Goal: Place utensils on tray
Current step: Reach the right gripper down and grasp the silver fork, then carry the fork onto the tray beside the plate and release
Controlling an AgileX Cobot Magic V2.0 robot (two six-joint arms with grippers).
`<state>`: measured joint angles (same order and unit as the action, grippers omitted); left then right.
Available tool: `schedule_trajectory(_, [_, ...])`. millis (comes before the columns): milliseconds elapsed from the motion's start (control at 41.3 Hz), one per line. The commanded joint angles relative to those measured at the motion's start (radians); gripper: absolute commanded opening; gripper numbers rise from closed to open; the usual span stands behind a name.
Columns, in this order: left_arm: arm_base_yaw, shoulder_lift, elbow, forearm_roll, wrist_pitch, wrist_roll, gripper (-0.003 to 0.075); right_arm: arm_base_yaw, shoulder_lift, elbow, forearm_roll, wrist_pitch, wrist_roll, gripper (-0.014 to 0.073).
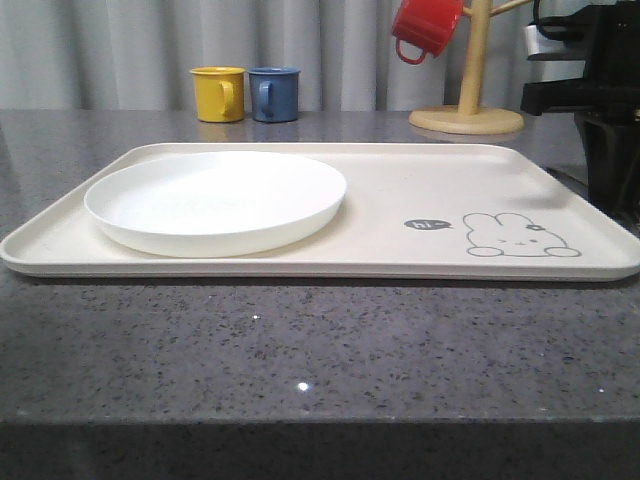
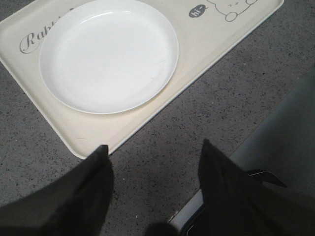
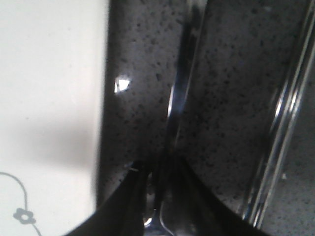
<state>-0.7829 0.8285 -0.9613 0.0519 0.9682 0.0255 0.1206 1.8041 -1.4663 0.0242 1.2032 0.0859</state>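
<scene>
**First utensil in the jaws, lift not yet made**

Down at the bottom centre of the right wrist picture, I see the right gripper with its jaws drawn in tight around a slim shiny metal handle that runs up the frame across the speckled grey counter. The handle lies flat on the counter just beside the cream tray, whose edge and a bit of flower drawing fill the left of that frame. I cannot say whether it belongs to the fork or the spoon, since the working end is hidden. At the right edge of the same frame lies the pair of chopsticks, side by side on the counter, apart from the handle I am pinching.

In the front picture the tray spans the middle of the frame with a white plate on its left half and the rabbit drawing at the lower right; no cutlery is on it. A dark arm stands at the far right edge.

The left gripper hangs at the bottom of the left wrist frame, jaws spread and empty, above the counter just off the tray's near corner.

I judge the step to be the grasp of the first utensil. Next I would want a straight lift, enough to clear the tray's low rim, then a short carry sideways over the bare cream area beside the plate. A thin polished handle may twist or slip in the pinch, so I would keep it slow.
</scene>
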Motion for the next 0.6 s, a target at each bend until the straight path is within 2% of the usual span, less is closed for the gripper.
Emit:
schedule_trajectory(0, [-0.008, -0.005, -0.025, 0.002, -0.055, -0.012, 0.037, 0.0, -0.043, -0.032, -0.002, -0.011, 0.0, 0.0012])
schedule_trajectory(121, [-0.008, -0.005, -0.025, 0.002, -0.055, -0.012, 0.037, 0.0, -0.043, -0.032, -0.002, -0.011, 0.004, -0.0046])
schedule_trajectory(363, [-0.008, -0.005, -0.025, 0.002, -0.055, -0.012, 0.037, -0.004, -0.069, -0.091, -0.044, 0.075, 0.004, -0.0047])
schedule_trajectory(580, [-0.008, -0.005, -0.025, 0.002, -0.057, -0.012, 0.037, 0.062, -0.111, -0.171, 0.022, 0.107, 0.004, -0.0047])
